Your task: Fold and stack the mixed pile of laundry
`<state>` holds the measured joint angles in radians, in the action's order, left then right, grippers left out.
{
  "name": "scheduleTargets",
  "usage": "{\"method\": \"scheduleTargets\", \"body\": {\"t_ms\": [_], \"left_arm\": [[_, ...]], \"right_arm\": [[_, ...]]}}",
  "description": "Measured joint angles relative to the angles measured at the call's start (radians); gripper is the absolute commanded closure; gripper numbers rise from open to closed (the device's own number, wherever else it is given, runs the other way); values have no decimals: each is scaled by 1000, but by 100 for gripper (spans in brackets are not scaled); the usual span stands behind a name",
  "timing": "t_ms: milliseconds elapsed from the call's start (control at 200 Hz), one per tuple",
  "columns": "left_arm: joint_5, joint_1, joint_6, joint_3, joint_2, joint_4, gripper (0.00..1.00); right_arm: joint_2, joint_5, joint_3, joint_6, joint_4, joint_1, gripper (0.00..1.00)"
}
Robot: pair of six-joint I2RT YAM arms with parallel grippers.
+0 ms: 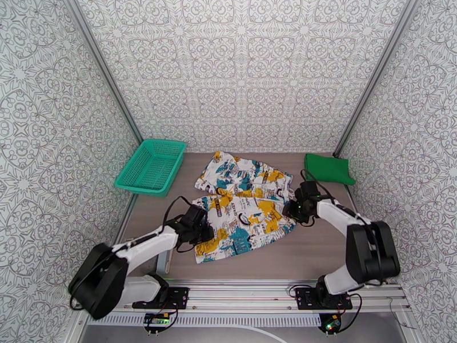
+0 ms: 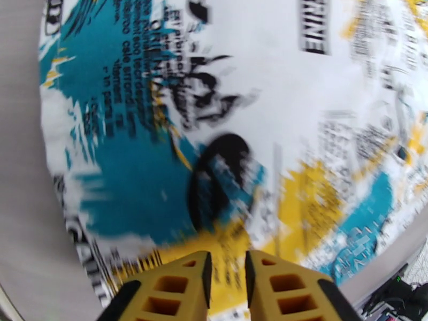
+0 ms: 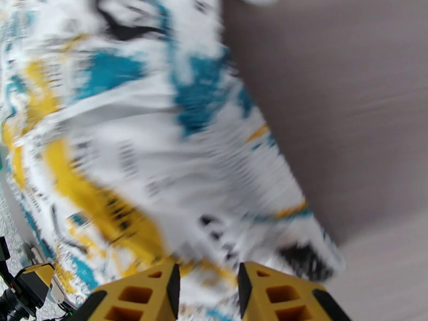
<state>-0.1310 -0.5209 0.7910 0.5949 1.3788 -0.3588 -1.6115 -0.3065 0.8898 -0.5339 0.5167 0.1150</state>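
The white printed garment [image 1: 245, 221] lies spread across the middle of the tabletop [image 1: 320, 247], creased along its width so that an upper and a lower half show. The green shirt [image 1: 328, 168] sits as a flat folded packet at the upper right of the top view, well apart from it, and the basket [image 1: 151, 167] stands at the upper left.

The left hand [image 1: 204, 230] is at the garment's left edge and the right hand [image 1: 292, 206] at its right edge. In each wrist view the yellow fingers [image 2: 182, 287] stand a narrow gap apart with cloth running in at the tips. Neither hand is clenched on the fabric; both are merely over it.

The cloth looks thin, light and limp. It will likely sag, wrinkle and drag along the tabletop rather than hold a shape. Pinching both side edges level with each other, close to the hem or corners, should carry the fold evenly. A one-sided grip would probably skew it.
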Motion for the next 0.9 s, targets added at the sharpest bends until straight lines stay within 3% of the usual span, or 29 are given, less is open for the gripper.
{"method": "scheduleTargets", "body": {"t_ms": [140, 305, 470, 615, 900], "left_arm": [[-5, 15, 1, -34, -13, 41, 79], [-8, 45, -13, -68, -125, -13, 63], [-37, 115, -114, 119, -121, -121, 61], [-69, 198, -231, 448, 95, -108, 68], [-177, 296, -385, 1088, 692, -32, 75]], "right_arm": [[-5, 2, -42, -5, -31, -28, 63], [44, 19, -48, 3, -1, -60, 62], [73, 23, 69, 18, 77, -62, 60], [-8, 6, 291, 35, 62, -62, 60], [-416, 6, 686, 21, -28, -62, 63]]}}
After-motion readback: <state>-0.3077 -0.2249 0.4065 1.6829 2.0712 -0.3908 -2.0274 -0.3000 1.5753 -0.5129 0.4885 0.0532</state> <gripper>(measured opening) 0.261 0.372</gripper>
